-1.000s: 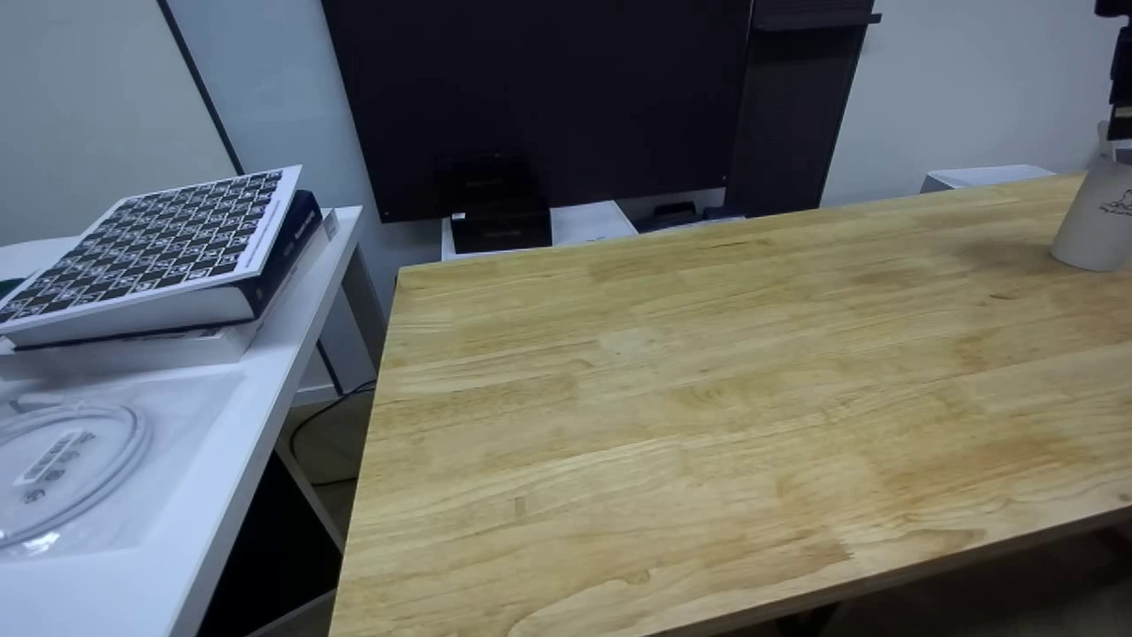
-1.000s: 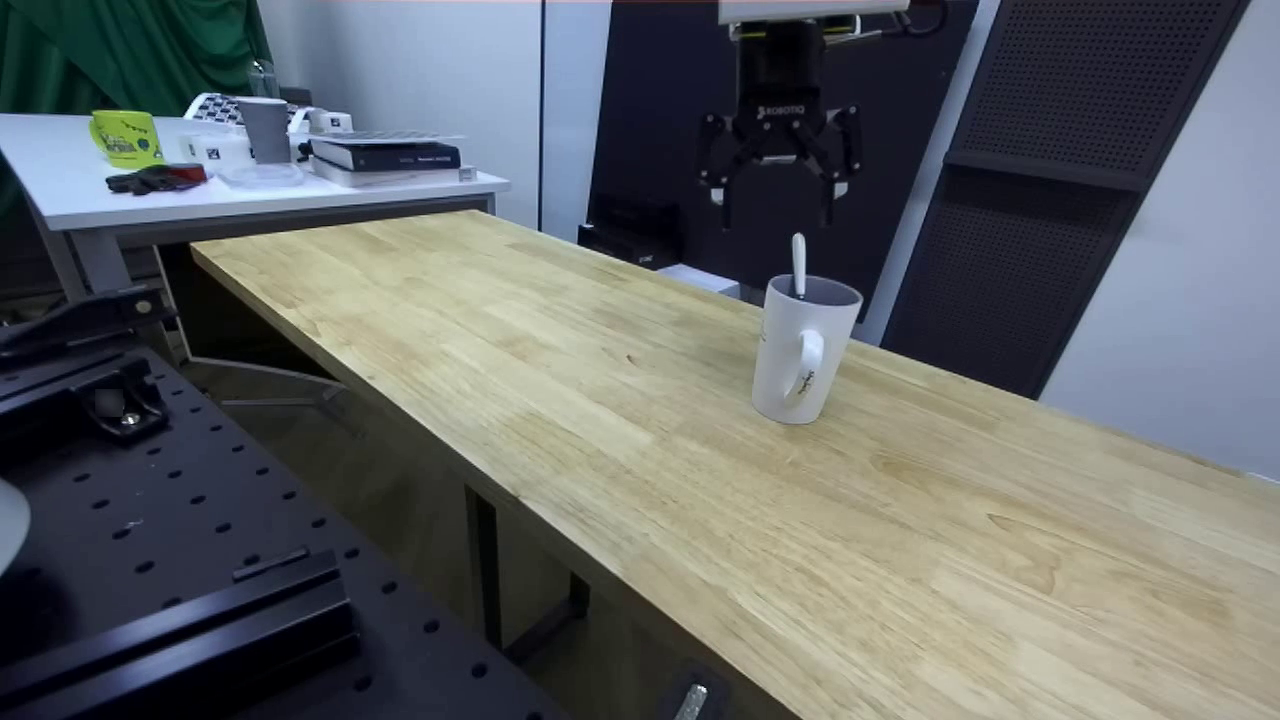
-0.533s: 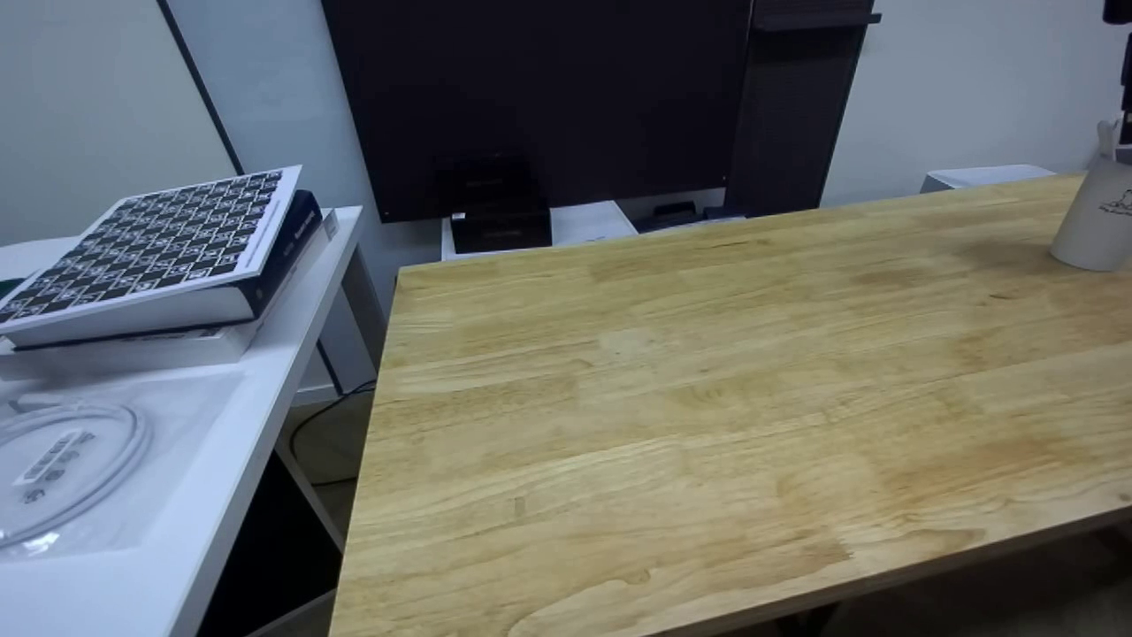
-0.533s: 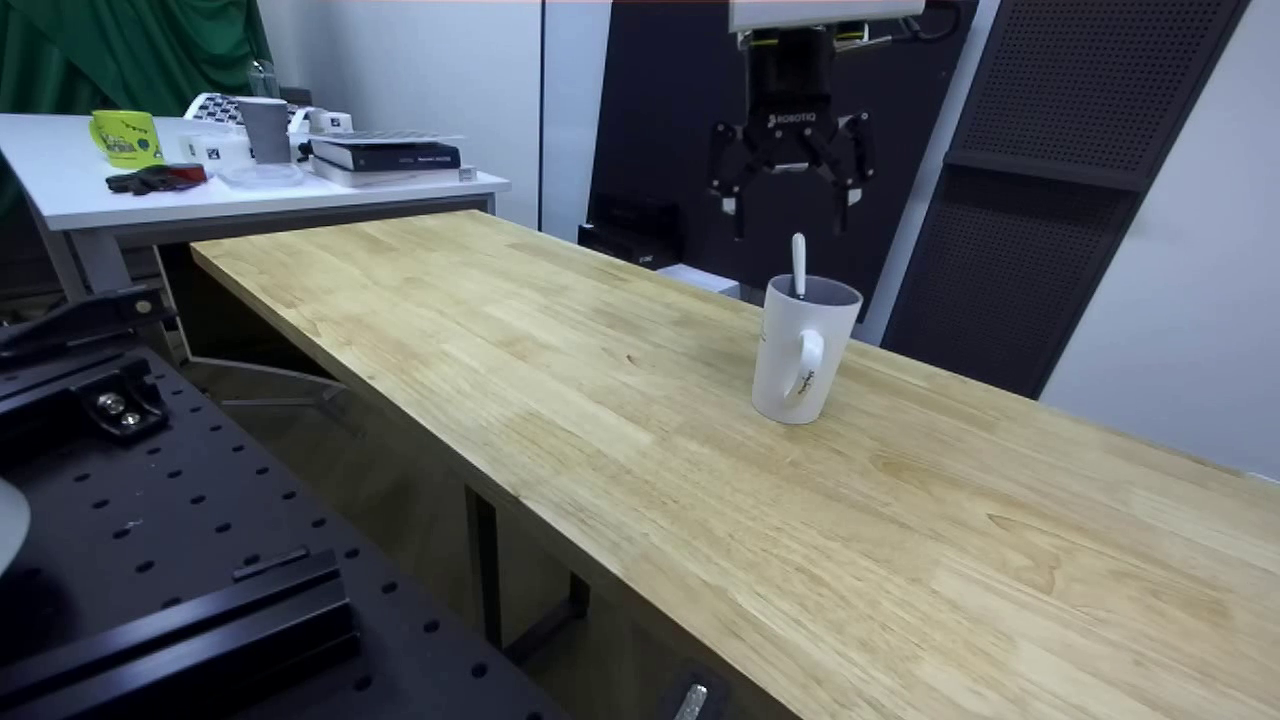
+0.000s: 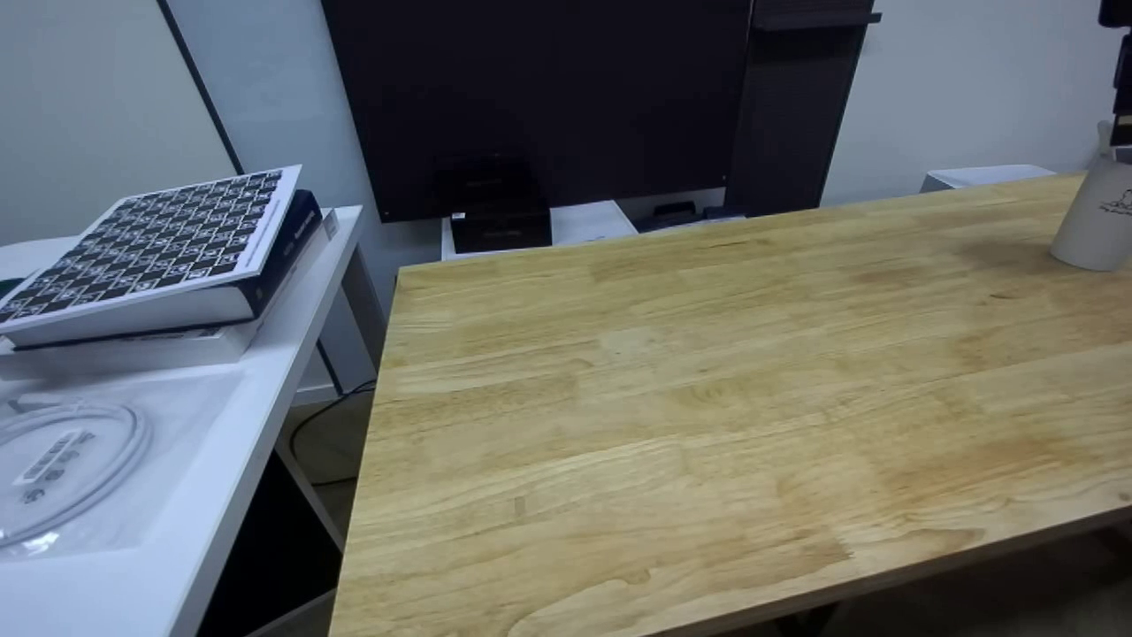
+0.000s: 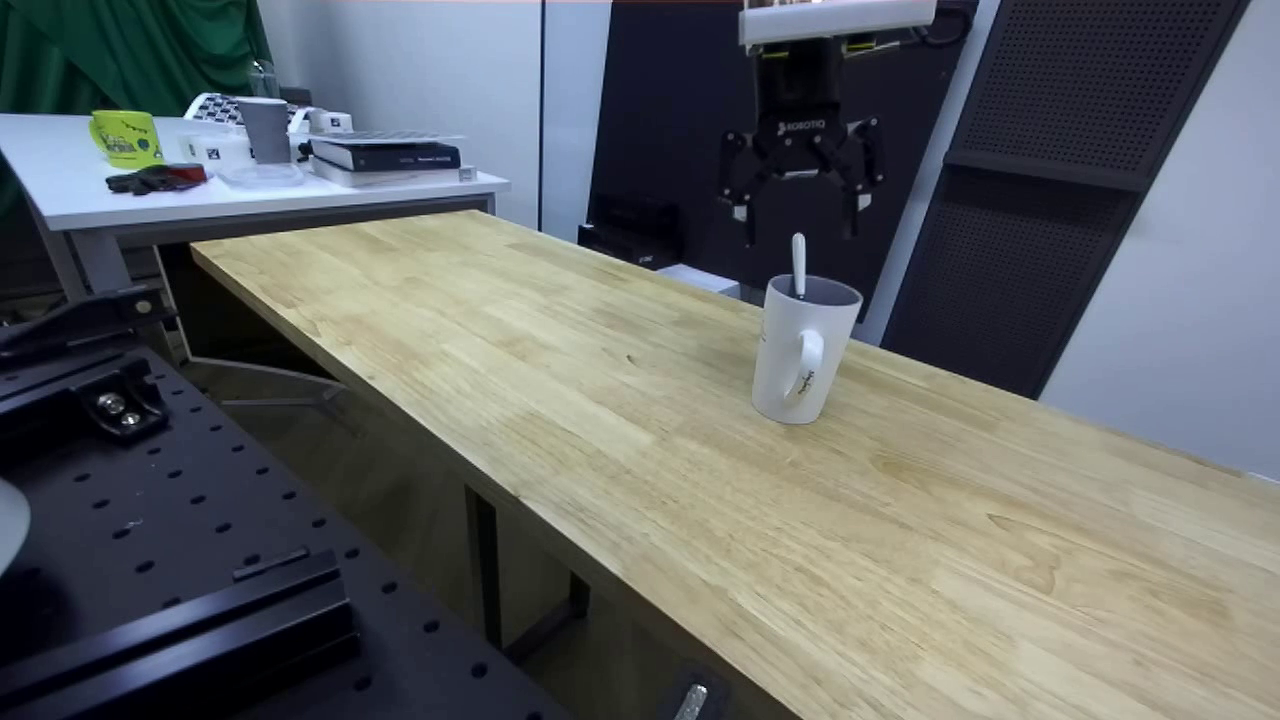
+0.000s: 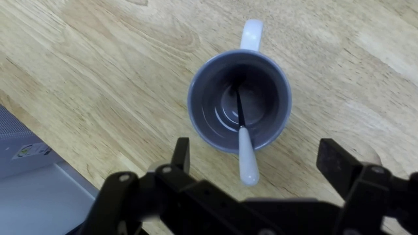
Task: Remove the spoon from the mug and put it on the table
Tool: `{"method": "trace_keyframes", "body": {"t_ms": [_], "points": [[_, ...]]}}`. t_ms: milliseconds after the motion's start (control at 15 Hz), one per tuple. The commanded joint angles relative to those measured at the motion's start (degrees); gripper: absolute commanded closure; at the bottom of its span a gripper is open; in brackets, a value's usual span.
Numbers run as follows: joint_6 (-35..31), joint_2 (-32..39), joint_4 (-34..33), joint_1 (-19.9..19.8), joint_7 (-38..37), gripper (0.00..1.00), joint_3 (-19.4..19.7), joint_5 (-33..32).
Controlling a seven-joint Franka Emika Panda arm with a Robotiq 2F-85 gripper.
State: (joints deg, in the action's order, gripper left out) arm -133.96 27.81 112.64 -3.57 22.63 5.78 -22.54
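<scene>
The pale mug (image 6: 780, 365) stands upright on the wooden table (image 6: 600, 380). It is also at the right edge of an exterior view (image 5: 1092, 217). The spoon (image 6: 799, 262) leans in the mug with its white handle sticking up past the rim. In the wrist view the spoon's handle (image 7: 247, 156) points toward the gripper; its dark shaft runs into the mug (image 7: 202, 107), and its bowl is hard to see in shadow. My gripper (image 6: 800, 230) is open and empty above the mug. In the wrist view the spoon's handle end shows between the spread fingers (image 7: 182, 151).
A white side table (image 6: 130, 205) holds books (image 6: 390, 155), a grey cup (image 6: 265, 130) and a green mug (image 6: 127, 138). A black perforated bench (image 6: 250, 600) stands in front. A dark screen (image 5: 548, 106) stands behind the table's back edge.
My gripper has shifted a little to the right and slightly down in an exterior view, coming over the mug. It stays open. The mug and spoon have not moved.
</scene>
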Motion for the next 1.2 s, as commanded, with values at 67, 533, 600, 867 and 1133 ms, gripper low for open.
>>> {"method": "trace_keyframes", "body": {"t_ms": [67, 533, 600, 867, 1133], "points": [[-1.61, 3.22, -3.12, -1.16, -0.38, 0.00, -0.29, -0.43], [-4.46, 3.00, -2.65, -1.22, -0.74, 0.00, 0.41, -0.87], [-4.80, 3.04, -2.64, -1.20, -0.79, 0.00, 0.52, -0.91], [-5.47, 3.30, -2.73, -1.26, -0.64, 0.00, 0.57, -0.77], [-5.39, 3.45, -2.81, -1.26, -0.51, 0.33, 0.42, -0.57]]}}
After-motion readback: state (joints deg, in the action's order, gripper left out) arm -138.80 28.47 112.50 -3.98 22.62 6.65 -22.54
